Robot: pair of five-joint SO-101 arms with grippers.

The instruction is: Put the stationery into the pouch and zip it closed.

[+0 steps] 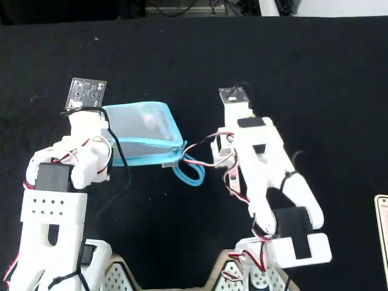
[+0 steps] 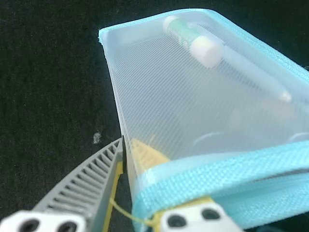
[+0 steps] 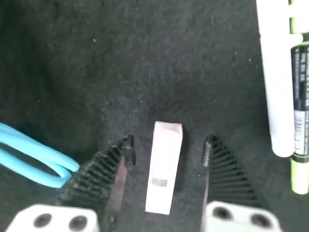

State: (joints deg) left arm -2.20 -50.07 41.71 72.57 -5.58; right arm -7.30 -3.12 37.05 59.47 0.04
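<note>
My right gripper [image 3: 166,145] stood with jaws spread either side of a small white rectangular eraser [image 3: 163,169] on the black cloth table [image 3: 145,58], not yet closed on it. Near it lay a white pen [image 3: 275,72] and a green-banded marker [image 3: 300,96], both outside the pouch. Farther off, my left gripper [image 2: 126,147] clenched a corner of the translucent blue-trimmed zip pouch [image 2: 183,96], with one white-capped tube [image 2: 193,41] inside. By my judgement, three items and the zipping remained.
</note>
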